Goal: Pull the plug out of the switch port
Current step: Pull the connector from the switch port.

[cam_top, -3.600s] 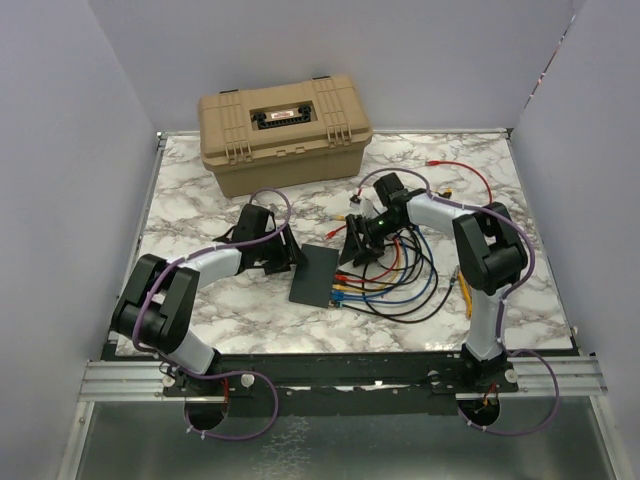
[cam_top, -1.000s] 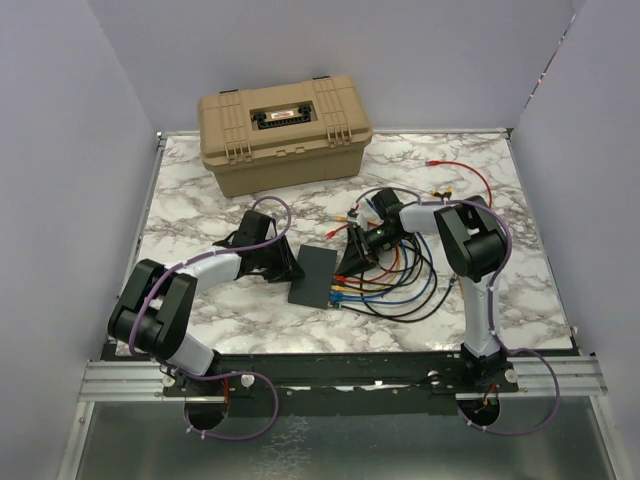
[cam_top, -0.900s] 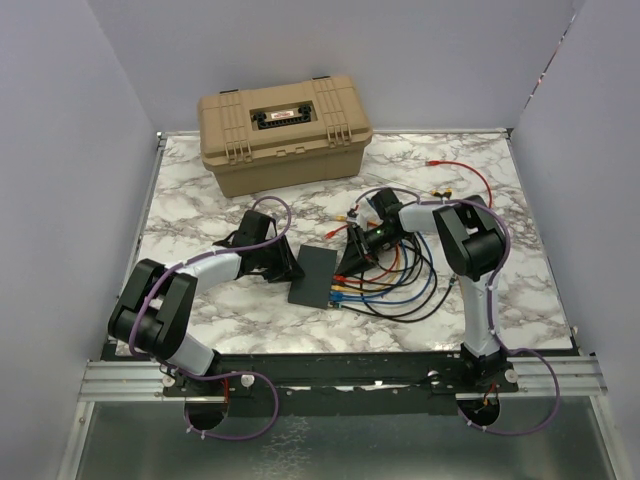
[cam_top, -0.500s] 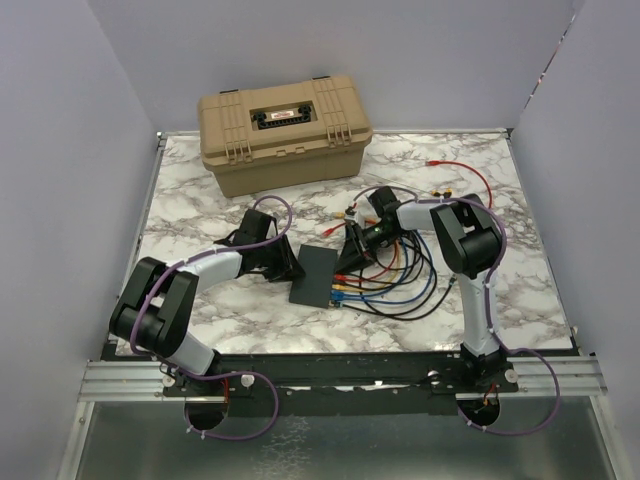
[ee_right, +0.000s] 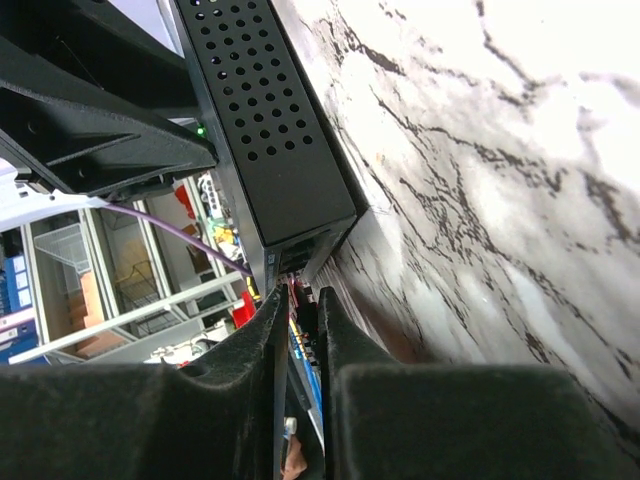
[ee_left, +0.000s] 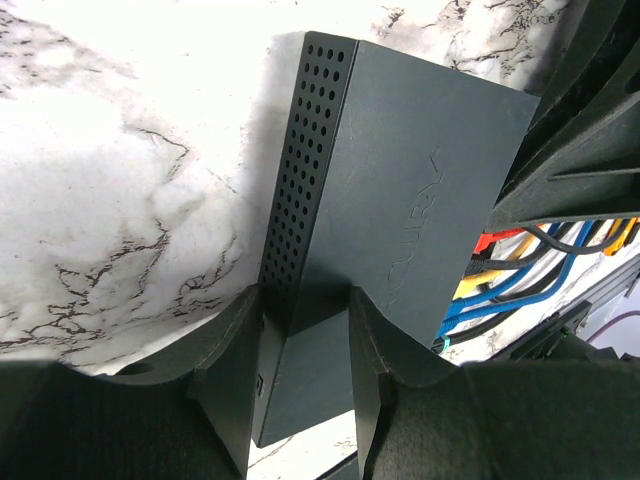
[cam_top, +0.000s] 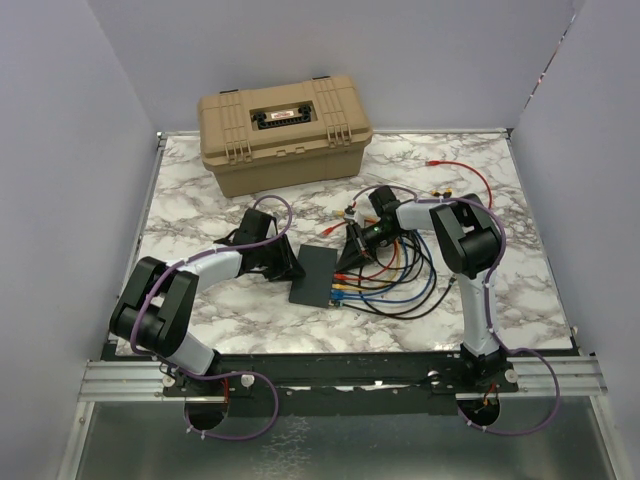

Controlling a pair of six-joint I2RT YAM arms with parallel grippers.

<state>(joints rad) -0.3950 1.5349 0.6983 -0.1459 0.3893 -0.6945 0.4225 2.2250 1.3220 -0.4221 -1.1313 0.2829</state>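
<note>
right pincer (ee_right: 302,297) sits at the switch (ee_right: 265,140) ports, narrow gap unreadable.

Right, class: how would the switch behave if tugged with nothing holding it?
The switch would probably slide: thin, flat, on a smooth marble table. Likely rigid, given its perforated case. The left gripper gripping it should steady it.

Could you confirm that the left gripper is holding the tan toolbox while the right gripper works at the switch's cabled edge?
Not quite: the left gripper holds the black switch, not the tan toolbox, as the left wrist view shows. The right gripper is indeed at the switch's cabled edge.
</note>
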